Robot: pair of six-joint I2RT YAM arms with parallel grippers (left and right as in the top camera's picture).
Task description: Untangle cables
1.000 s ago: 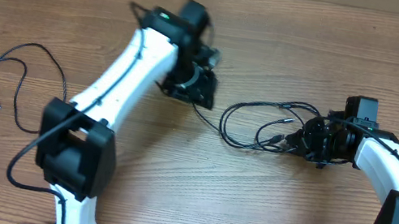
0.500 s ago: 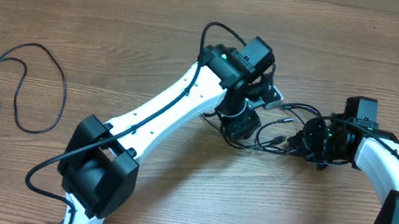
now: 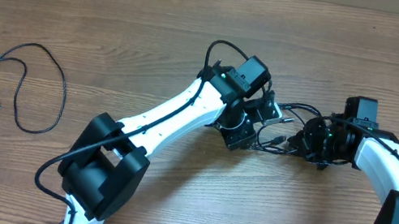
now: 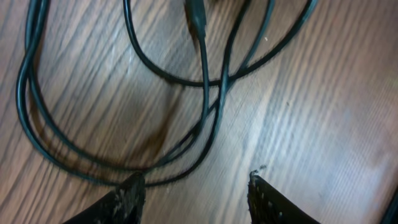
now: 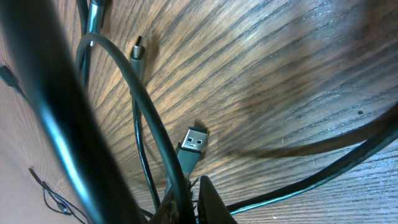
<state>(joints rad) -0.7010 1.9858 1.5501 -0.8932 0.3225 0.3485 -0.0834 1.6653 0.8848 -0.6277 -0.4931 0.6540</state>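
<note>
Probably cables (image 5: 155, 130) between right jaws.

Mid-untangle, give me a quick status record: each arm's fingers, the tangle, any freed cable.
left fingers: open, low over the tangle's loops, nothing between them
right fingers: shut on strands of the tangle
tangle: right of centre on the table, loops crossing, USB plug lying free
loose cable: alone at far left, apart from both arms
</note>
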